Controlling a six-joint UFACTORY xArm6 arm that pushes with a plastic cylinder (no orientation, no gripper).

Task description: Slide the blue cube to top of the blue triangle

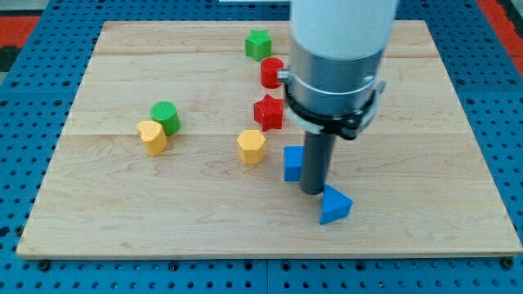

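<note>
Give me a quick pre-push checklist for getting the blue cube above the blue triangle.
1. Blue cube in view: ok, partly hidden behind the rod.
2. Blue triangle in view: ok, lower right of the cube.
3. My tip position: ok, between the two blue blocks.
4. Tip touching the cube: cannot tell.
5. Yellow block left of the cube, with a gap: ok.
6. Red star above the cube, apart: ok.

Bright, even light is falling from above on the wooden board; shadows are staying soft and short. My arm's pale housing is looking slightly blurred.
</note>
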